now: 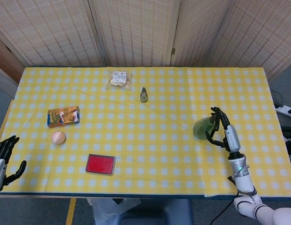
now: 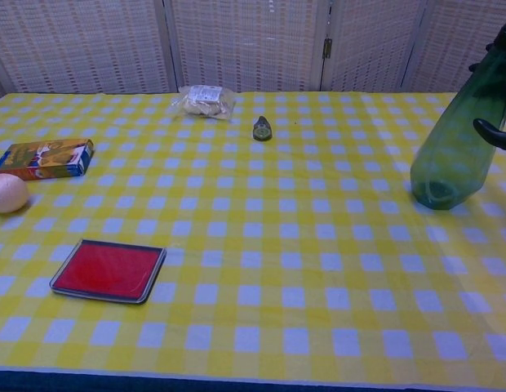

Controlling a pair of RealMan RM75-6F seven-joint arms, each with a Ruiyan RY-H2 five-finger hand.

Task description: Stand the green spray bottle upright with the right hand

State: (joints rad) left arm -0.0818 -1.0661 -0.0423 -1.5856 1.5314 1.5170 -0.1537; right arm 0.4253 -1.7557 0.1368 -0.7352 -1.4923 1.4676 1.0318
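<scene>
Spray bottle (image 2: 454, 147), green, standing upright on the checked tablecloth (image 1: 150, 154) near the table's right side, just released by the right hand (image 1: 221, 130), whose open fingers are still around its body. Left hand (image 1: 5, 154) hangs off the table's left front corner, fingers spread, holding nothing. Well apart to the left lie a small dark object (image 1: 143, 95), a wrapped snack packet (image 1: 119, 78), a colourful box (image 1: 64, 116), a pale ball (image 1: 58, 137) and a red tray (image 1: 100, 164). Bare cloth surrounds the bottle; the right table edge lies just beyond the hand.
</scene>
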